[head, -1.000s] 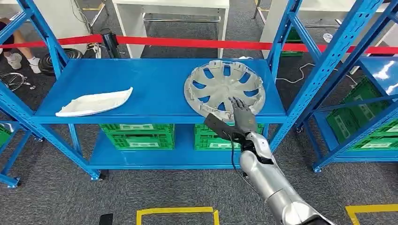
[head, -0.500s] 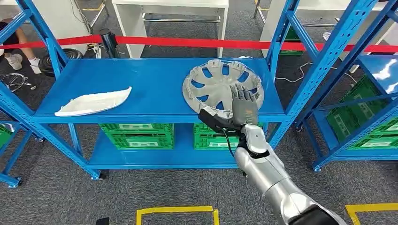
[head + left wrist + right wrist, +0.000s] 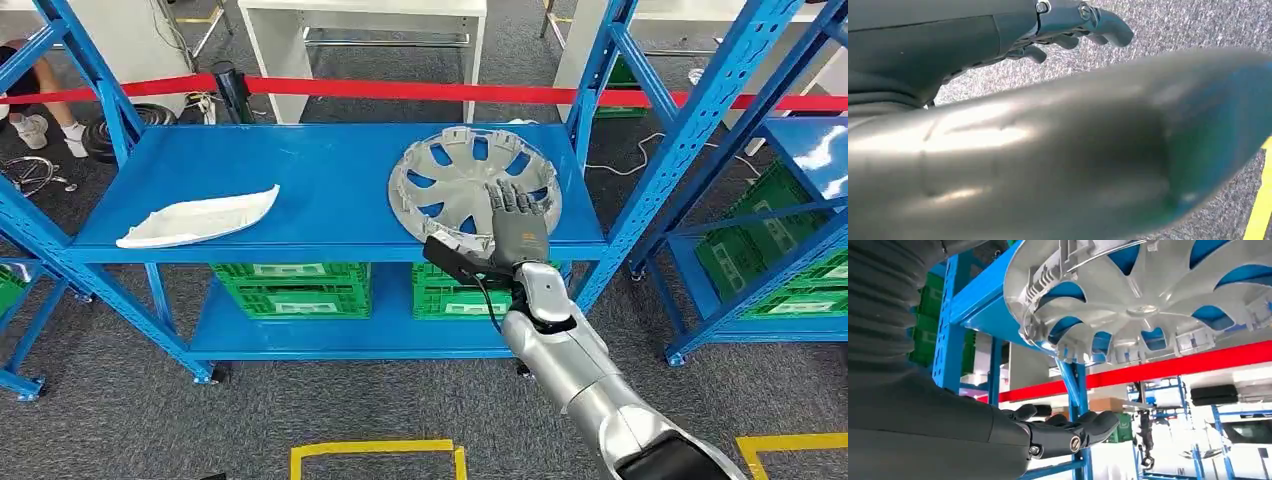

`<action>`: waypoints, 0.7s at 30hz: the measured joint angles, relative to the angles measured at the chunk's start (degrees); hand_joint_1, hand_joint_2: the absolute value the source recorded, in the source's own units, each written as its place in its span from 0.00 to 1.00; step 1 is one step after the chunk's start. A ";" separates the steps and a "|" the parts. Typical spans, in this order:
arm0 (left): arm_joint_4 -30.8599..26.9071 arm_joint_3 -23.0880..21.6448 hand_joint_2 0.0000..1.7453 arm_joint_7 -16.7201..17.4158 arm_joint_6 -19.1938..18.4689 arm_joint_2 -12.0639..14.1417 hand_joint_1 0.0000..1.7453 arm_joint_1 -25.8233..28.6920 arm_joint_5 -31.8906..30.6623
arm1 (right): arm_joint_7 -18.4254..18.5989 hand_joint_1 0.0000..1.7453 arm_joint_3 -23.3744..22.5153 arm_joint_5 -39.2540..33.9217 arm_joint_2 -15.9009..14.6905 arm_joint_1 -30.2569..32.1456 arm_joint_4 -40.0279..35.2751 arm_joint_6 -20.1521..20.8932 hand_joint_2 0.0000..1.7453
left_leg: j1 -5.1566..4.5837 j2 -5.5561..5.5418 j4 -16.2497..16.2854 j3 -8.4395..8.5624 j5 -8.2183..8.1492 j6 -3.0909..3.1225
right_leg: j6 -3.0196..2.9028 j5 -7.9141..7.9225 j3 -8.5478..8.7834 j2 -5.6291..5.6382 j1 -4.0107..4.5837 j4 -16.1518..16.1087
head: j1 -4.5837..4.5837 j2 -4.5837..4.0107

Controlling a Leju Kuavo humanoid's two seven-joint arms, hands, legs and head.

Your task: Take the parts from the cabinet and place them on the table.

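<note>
A silver wheel cover [image 3: 470, 185] lies on the right part of the blue cabinet shelf [image 3: 330, 190]. A white curved panel [image 3: 200, 217] rests at the shelf's left front. My right hand [image 3: 515, 225] hovers at the wheel cover's near rim, fingers stretched out above it. In the right wrist view the hand [image 3: 1068, 432] is spread and holds nothing, with a gap to the wheel cover [image 3: 1148, 310]. My left hand [image 3: 1073, 30] hangs over grey carpet with loose fingers and nothing in it.
Green crates [image 3: 290, 290] sit on the lower shelf. Blue uprights [image 3: 690, 150] frame the cabinet, with another rack at the right. A red barrier tape [image 3: 400, 92] runs behind, with a white table [image 3: 360, 30] beyond. A person's legs [image 3: 25, 100] show at the far left.
My right hand has risen and reached forward from the shelf's front edge over the wheel cover's near rim. The wheel cover and white panel have not moved.
</note>
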 joint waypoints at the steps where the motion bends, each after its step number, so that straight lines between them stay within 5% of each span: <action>1: 0.00 0.02 0.00 0.00 0.02 0.04 0.00 0.02 -0.07 | -0.55 0.00 0.00 -0.40 0.00 0.02 0.09 0.24 1.00 | 0.00 0.00 0.00 0.00 0.00 0.00 | 0.00 0.00 -0.01 0.00 0.00 0.00 | 0.00 0.00; 4: 0.02 0.02 0.00 0.00 0.06 0.17 0.00 0.07 -0.57 | -2.43 0.00 -0.04 -1.97 -0.24 0.12 0.22 0.94 1.00 | 0.00 0.00 0.00 -0.01 0.00 0.00 | 0.00 0.00 -0.02 0.00 0.00 0.00 | 0.00 0.00; 5: 0.02 0.02 0.00 0.02 0.04 0.24 0.00 0.08 -0.77 | -2.85 0.00 -0.11 -2.30 -0.31 0.21 0.31 1.01 0.00 | 0.00 0.00 0.00 -0.01 0.00 0.00 | 0.00 0.00 -0.03 0.00 0.00 0.00 | 0.00 0.00; 21: 0.09 0.02 0.00 0.15 0.07 0.63 0.00 0.37 -1.03 | -4.37 0.00 -0.50 -2.78 -0.98 1.51 0.59 0.77 0.00 | 0.00 0.01 0.00 -0.05 0.00 0.00 | 0.00 0.00 -0.08 0.01 0.00 0.00 | 0.00 0.00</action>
